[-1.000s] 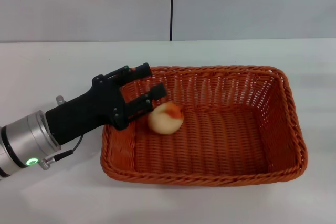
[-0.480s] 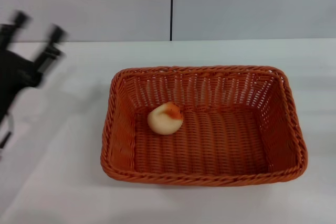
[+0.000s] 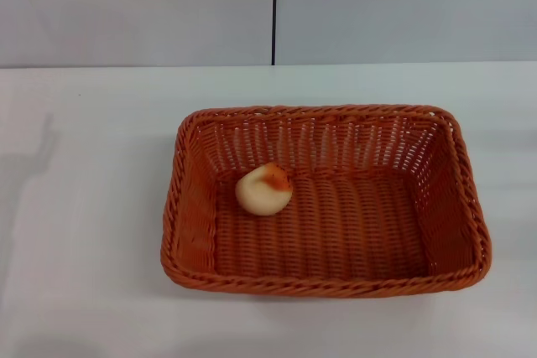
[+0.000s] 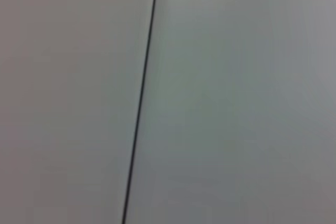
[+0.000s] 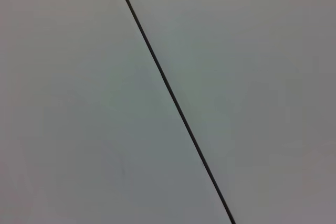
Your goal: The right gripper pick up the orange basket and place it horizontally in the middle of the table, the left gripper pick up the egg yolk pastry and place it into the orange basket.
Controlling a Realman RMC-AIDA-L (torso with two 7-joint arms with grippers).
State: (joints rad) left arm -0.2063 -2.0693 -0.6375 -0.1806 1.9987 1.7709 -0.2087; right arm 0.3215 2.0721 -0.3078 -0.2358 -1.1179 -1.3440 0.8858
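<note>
Egg yolk pastry rests inside orange basket, left half. Basket lies lengthwise mid-table. Both steps look done; nothing left, by my judgement. Left gripper, right gripper out of sight; finger state impossible to tell. Wrist views show only grey wall.

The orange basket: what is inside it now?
Inside the orange basket lies only the egg yolk pastry, toward its left end. The weave directly under the pastry is covered.

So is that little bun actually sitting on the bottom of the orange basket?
Touching. The head view shows the egg yolk pastry resting on the woven floor of the orange basket, near its left wall, with nothing holding it up.
</note>
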